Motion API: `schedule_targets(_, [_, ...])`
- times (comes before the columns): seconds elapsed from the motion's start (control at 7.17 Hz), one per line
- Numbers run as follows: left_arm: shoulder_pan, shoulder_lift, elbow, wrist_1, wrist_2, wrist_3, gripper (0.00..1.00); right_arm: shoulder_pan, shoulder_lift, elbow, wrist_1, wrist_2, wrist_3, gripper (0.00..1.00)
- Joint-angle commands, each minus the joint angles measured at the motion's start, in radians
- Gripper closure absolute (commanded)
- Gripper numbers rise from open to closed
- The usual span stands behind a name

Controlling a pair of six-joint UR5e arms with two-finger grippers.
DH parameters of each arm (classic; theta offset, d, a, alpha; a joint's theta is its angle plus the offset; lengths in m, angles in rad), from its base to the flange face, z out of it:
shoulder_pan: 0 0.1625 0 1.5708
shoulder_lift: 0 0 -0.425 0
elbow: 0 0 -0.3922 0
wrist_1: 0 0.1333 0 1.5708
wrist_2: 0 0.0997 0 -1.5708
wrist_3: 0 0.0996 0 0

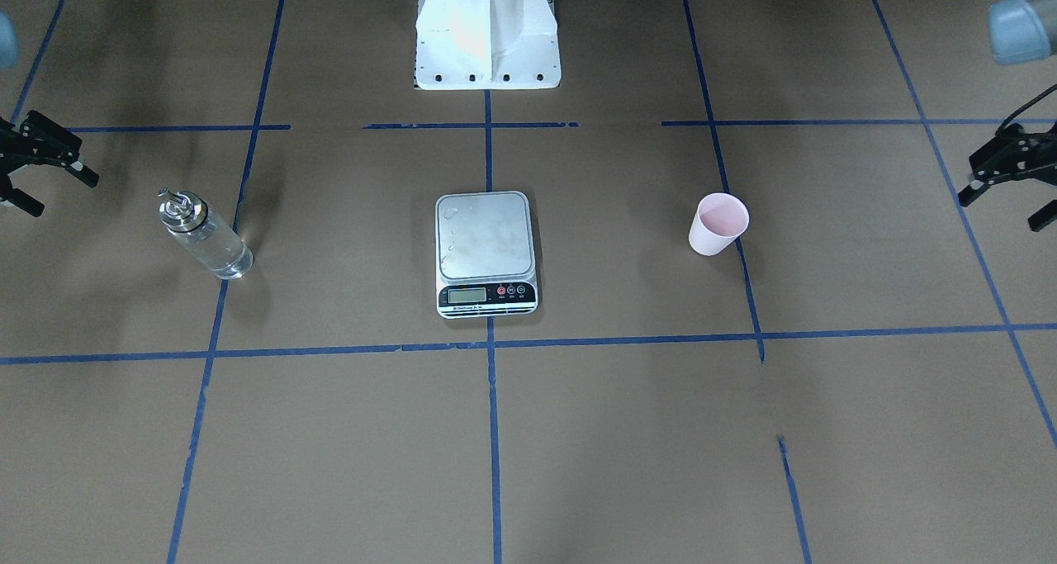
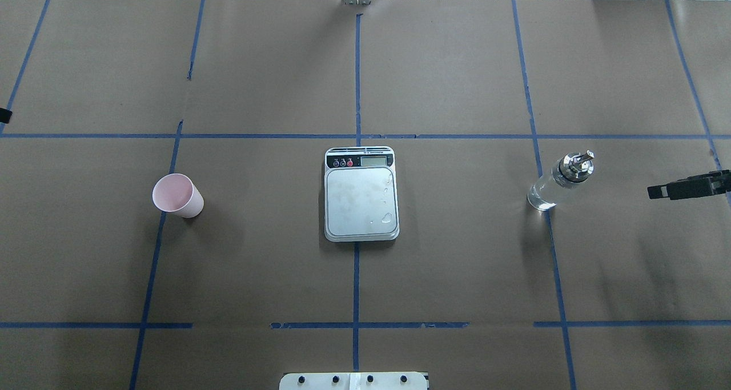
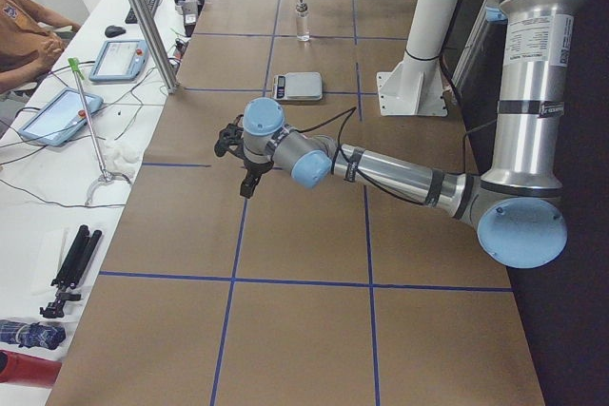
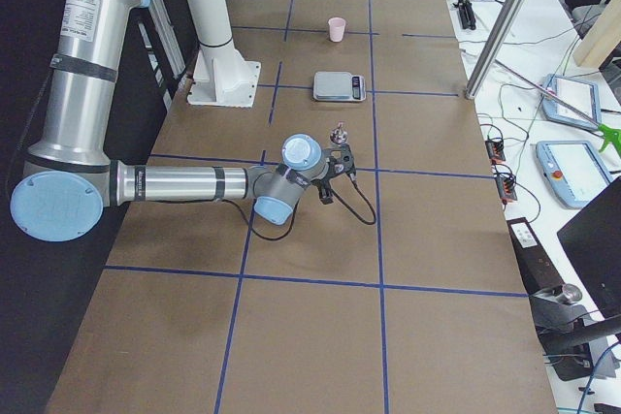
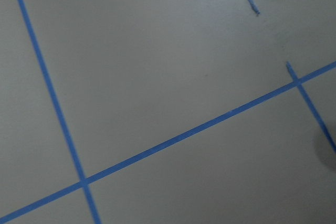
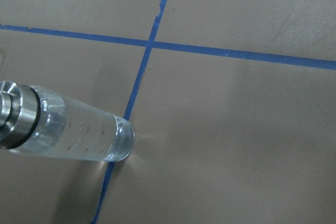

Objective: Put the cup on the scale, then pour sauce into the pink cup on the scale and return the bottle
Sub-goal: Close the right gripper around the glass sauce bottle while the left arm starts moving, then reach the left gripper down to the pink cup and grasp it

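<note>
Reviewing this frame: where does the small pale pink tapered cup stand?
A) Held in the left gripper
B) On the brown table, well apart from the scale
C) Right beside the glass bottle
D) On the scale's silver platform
B: the small pale pink tapered cup stands upright on the brown table, well apart from the flat silver kitchen scale, whose platform carries nothing but a few droplets.

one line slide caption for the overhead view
Start layout: scale centred, pink cup left, sauce bottle right, all untouched.

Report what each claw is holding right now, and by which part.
Nothing is held. The left claw and right claw are both open and empty, apart from the pale pink cup and the clear glass bottle standing on the table.
</note>
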Motion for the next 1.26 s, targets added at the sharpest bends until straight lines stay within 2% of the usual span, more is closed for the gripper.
schedule_targets(0.0, [0.259, -0.032, -0.044, -0.065, 0.179, -0.368, 0.0, -0.005, -0.003, 0.002, 0.001, 0.003, 0.002, 0.0])
schedule_targets(0.28, [0.359, -0.075, -0.041, -0.064, 0.214, -0.498, 0.0, -0.005, -0.008, 0.002, 0.001, 0.005, 0.002, 0.0])
schedule_targets(0.7, [0.429, -0.086, -0.015, -0.058, 0.257, -0.514, 0.03, -0.005, -0.009, 0.002, 0.002, 0.006, 0.002, 0.0])
schedule_targets(1.12, [0.463, -0.087, -0.002, -0.058, 0.257, -0.514, 0.07, -0.005, -0.009, 0.004, 0.002, 0.006, 0.002, 0.0])
